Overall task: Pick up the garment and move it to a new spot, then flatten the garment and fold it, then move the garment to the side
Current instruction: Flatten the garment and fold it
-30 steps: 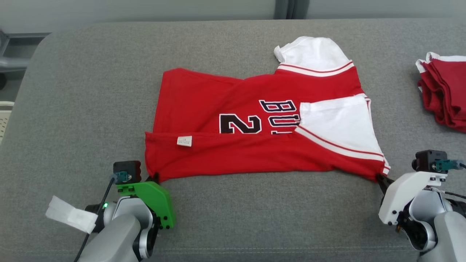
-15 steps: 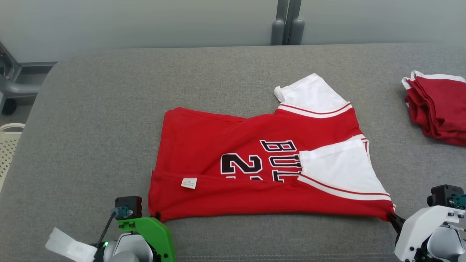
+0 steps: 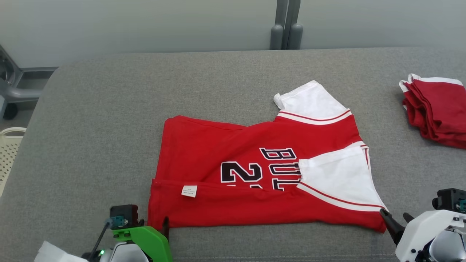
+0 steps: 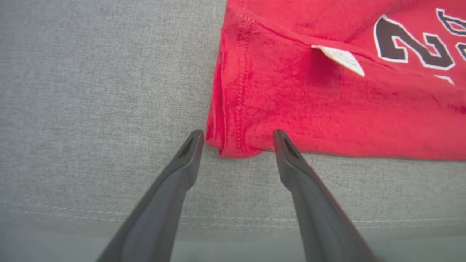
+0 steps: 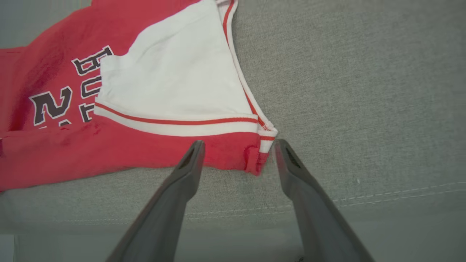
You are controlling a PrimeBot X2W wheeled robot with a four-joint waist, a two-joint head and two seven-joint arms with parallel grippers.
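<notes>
Head view: left tool (image 4: 237, 135) and right tool (image 5: 239, 142) have both just sprung wide, empty, releasing the red-and-white printed jersey (image 3: 204, 145), its fold apparently laid

A broad grey upholstered surface (image 3: 233, 72) takes up most of the room before me, its woven cloth evenly lit by soft, flat light. Its corner at 10 o'clock is rounded, and a pale stitched seam (image 4: 54, 208) runs along the edge at 6 o'clock. Behind it, at 12 o'clock, stands a plain pale grey-green wall (image 3: 145, 25), with a grey upright post (image 3: 287, 14) against it and 2 rounded stubs at the post's foot. At 10 o'clock a grey metal frame (image 3: 16, 94) rests on a dark wheel (image 3: 9, 111) on the grey floor (image 3: 22, 122). At 9 o'clock sits a cream perforated basket (image 3: 9, 153).
</notes>
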